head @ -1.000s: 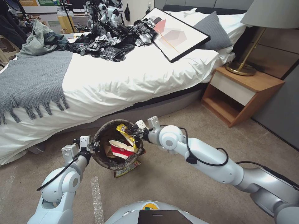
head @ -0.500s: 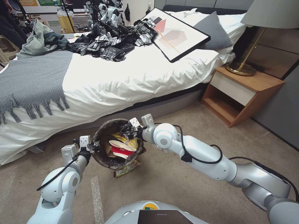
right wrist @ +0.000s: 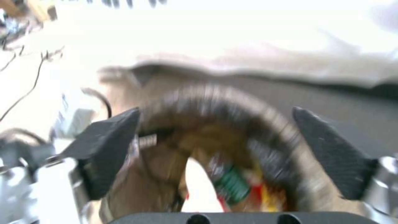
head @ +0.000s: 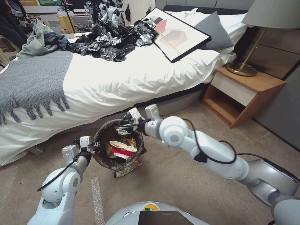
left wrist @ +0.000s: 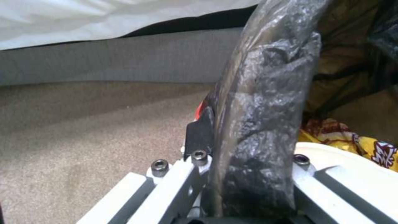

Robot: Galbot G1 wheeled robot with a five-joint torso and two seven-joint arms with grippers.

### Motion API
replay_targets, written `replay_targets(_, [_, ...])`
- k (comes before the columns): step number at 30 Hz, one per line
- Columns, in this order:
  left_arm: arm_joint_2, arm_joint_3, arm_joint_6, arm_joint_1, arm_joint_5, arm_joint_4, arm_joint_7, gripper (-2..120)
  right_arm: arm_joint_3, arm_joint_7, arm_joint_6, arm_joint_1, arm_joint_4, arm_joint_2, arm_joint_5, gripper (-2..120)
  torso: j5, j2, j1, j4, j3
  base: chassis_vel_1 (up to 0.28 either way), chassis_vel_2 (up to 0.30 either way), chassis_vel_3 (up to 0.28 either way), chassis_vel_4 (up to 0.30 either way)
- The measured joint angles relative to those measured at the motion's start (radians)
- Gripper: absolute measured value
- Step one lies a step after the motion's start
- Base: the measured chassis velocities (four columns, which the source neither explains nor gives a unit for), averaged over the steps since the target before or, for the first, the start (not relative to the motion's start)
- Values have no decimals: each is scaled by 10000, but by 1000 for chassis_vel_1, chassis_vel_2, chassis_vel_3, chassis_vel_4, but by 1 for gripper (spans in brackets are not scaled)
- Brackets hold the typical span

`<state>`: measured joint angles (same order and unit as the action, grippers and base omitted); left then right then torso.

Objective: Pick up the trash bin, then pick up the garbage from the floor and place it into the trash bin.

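Bag-lined trash bin (head: 103,156) holding garbage (head: 121,150)

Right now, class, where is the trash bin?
In the head view the trash bin sits low centre-left beside the bed, its rim pinched by the left gripper; the open right gripper hovers above.

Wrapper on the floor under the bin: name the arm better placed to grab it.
Right, probably. The right gripper is open and empty over the trash bin; the left gripper is clamped on its rim. The wrapper lies beneath.
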<state>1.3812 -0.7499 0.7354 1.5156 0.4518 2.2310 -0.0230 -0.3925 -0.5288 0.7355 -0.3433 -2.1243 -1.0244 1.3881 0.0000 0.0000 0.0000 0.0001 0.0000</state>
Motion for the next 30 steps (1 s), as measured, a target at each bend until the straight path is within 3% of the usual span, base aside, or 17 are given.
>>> replay_targets(6, [14, 33, 0, -10, 19, -9, -23, 0, 1176, -91, -1, -337, -466, 714, -1054, 100, 0, 1, 0, -1, 0, 0, 0, 0, 0])
replay_targets(9, [-12, 63, 0, -37, 47, -45, -34, 0, 2525, 0, -308, -1647, -425, 1176, -2358, 100, 2, 1, 0, -1, 0, 0, 0, 0, 0])
replay_targets(13, [-35, 79, 0, -42, 73, -45, -56, 0, 3439, 227, -871, -2725, -292, 1258, -3285, 100, 0, 1, 0, -2, -1, 0, 0, 0, 0])
replay_targets(15, [-135, 94, 0, -37, 209, -8, -156, 0, 4912, 1108, -1761, -5756, 410, 854, -6453, 100, 7, 0, 0, -6, 0, 0, 0, 0, 0])
replay_targets(18, [-169, 95, 0, -37, 246, 19, -184, 0, 5163, 1440, -2446, -6456, 840, 582, -7944, 100, 0, 1, 0, -5, -1, 0, 0, 0, 0])
replay_targets(20, [-197, 95, 0, -23, 309, 66, -218, 0, 5349, 1873, -3673, -7125, 1576, 128, -9932, 100, 4, 0, 0, -1, 0, 0, 0, 0, 0])
replay_targets(22, [-205, 94, 0, -18, 323, 82, -230, 0, 5402, 1920, -3977, -7262, 1752, -16, -10344, 100, 4, 1, 0, 0, 0, 0, 0, 0, 0])
replay_targets(24, [-214, 91, 0, -4, 383, 108, -260, 0, 5631, 1958, -4739, -7682, 2221, -639, -11464, 100, -1, 1, 0, 1, 0, 0, 0, 0, 0])
replay_targets(30, [-221, 82, 0, -9, 419, 116, -281, 0, 5870, 2128, -5331, -8215, 2502, -1356, -12299, 100, -1, 1, 0, -2, -1, 0, 0, 0, 0])
